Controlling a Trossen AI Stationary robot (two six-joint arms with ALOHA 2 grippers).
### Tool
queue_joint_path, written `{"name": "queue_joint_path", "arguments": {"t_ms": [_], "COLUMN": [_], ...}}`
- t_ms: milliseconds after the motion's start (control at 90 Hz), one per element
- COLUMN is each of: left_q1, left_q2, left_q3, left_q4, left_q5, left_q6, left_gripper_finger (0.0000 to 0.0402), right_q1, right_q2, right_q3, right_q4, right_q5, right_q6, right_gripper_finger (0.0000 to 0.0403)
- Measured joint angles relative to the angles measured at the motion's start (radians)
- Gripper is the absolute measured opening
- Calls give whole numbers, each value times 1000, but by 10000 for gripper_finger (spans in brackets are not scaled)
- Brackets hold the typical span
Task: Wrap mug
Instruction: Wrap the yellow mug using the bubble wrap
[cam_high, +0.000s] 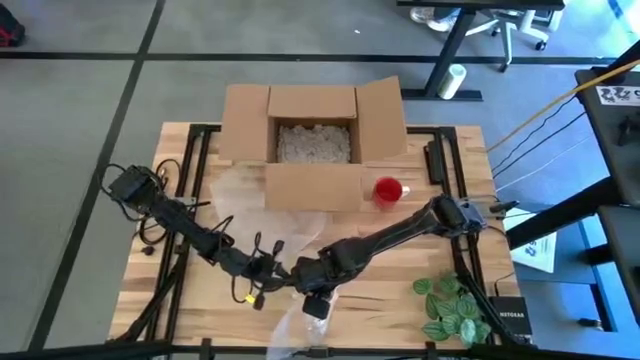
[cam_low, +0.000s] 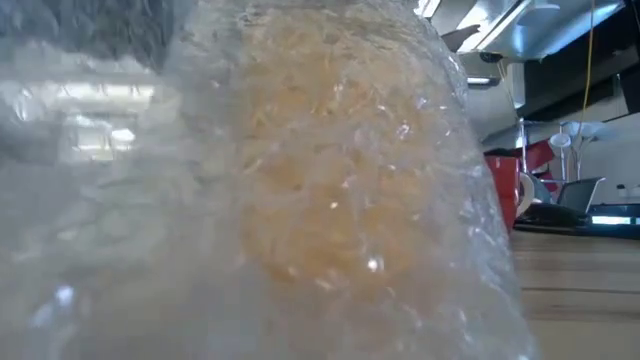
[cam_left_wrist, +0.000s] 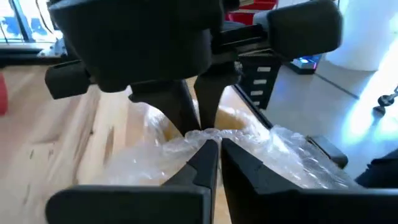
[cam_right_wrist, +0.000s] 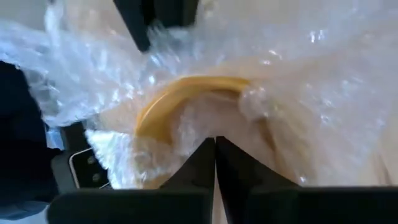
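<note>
Wooden table (cam_high: 400, 285) with cardboard box (cam_high: 312, 140), red cup (cam_high: 388, 189), leafy sprig (cam_high: 450, 305).

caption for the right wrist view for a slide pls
Right gripper shut on bubble wrap folded over a yellow mug, seen up close from the wrist.

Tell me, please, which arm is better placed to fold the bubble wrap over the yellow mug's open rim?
Probably the right: its gripper is pinched on bubble wrap directly at the mug rim. The left gripper grips a bunched edge.
</note>
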Motion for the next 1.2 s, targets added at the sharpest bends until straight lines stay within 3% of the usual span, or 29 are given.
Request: {"name": "queue_joint_path", "arguments": {"t_ms": [233, 644, 856, 1200], "left_q1": [20, 43, 42, 39], "left_q2": [0, 27, 114, 181], "left_q3": [48, 102, 134, 194], "left_q4": [-2, -8, -8, -8], "left_q5": [38, 93, 123, 126], "left_q6": [32, 24, -37, -49], "left_gripper_finger": [0, 0, 0, 0], "right_q1": [6, 6, 6, -10], "right_q2": [-54, -111, -111, -97], "right_q3": [0, 12, 18, 18], "right_q4": [-101, -182, -121, 28], "right_q5": [12, 142, 296, 243], "right_q6": [31, 59, 28, -35], "right_gripper_finger": [0, 0, 0, 0]}}
